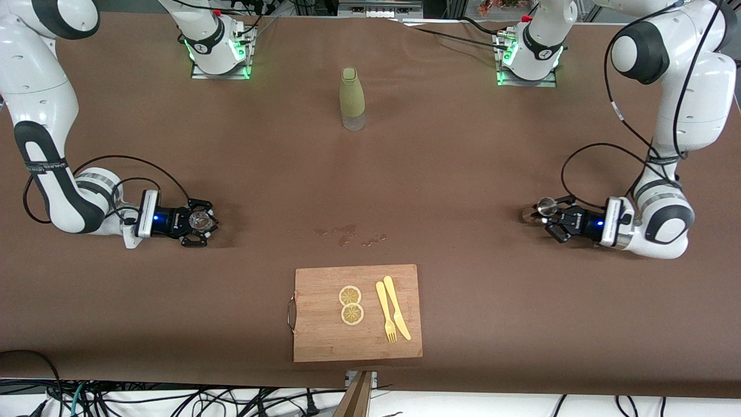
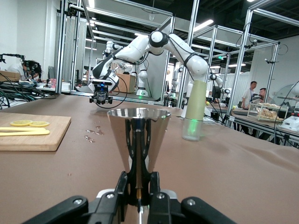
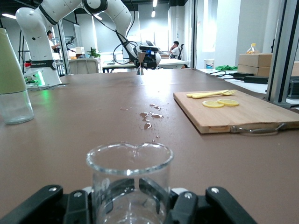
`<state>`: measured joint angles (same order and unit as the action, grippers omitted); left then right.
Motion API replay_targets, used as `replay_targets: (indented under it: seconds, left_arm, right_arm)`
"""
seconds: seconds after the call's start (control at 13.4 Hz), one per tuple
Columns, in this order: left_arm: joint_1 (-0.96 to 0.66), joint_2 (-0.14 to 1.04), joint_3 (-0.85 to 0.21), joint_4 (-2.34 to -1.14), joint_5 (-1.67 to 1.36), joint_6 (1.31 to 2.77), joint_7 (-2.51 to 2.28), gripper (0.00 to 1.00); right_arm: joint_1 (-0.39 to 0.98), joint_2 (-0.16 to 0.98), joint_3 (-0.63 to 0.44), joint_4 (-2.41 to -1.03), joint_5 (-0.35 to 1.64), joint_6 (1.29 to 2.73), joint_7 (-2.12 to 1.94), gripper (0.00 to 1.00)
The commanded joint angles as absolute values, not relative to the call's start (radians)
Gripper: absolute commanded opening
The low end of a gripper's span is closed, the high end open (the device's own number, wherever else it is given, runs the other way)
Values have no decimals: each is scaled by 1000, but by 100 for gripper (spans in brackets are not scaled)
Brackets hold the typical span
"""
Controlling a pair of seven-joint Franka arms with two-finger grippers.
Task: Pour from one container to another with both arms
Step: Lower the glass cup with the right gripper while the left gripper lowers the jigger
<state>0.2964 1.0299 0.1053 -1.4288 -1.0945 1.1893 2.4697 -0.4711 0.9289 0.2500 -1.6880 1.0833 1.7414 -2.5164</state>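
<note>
You will find no label you can read on the containers; the only writing is small print on the black band of the right arm, too small to make out. That arm's right gripper sits low at the bench at about 9 o'clock from the board, fingers closed around a clear glass beaker; from above you only see its round rim, while the right wrist view shows its wavy pouring lip and clear wall. The left arm holds its left gripper low at about 3 o'clock, fingers clamped on a shiny metal cup, a cone that flares upward, which the front camera shows only as a small bright disc. A pale green bottle with a clear base stands at 12 o'clock between the two arm bases. Small wet spots lie mid-bench, just above the wooden cutting board at 6 o'clock, which carries two lemon slices, a yellow fork and a yellow knife. The wrist views also show people and metal frames around the lab.
</note>
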Motion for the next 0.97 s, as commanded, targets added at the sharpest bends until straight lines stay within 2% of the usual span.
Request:
replay_targets:
  seconds: [0.0, 0.37, 0.45, 0.52, 0.75, 0.9]
  left_arm:
    - [325, 1014, 130, -1433, -1028, 1144, 2563, 0]
    - [365, 1017, 170, -1437, -994, 1112, 2701, 0]
    - [367, 1020, 181, -1437, -994, 1112, 2709, 0]
    - [373, 1023, 190, -1437, -994, 1112, 2727, 0]
    - [385, 1028, 199, -1440, -996, 1112, 2798, 0]
    - [391, 1029, 204, -1443, -996, 1112, 2810, 0]
  right_arm:
    - [-495, 957, 265, -1686, 1104, 1727, -2556, 7]
    - [-495, 1026, 259, -1678, 1106, 1735, -2623, 14]
    - [-495, 1026, 255, -1678, 1106, 1730, -2623, 33]
    - [-499, 1025, 253, -1681, 1106, 1727, -2620, 99]
    - [-517, 1014, 239, -1681, 1091, 1709, -2603, 100]
    - [-515, 1012, 200, -1686, 1080, 1648, -2602, 100]
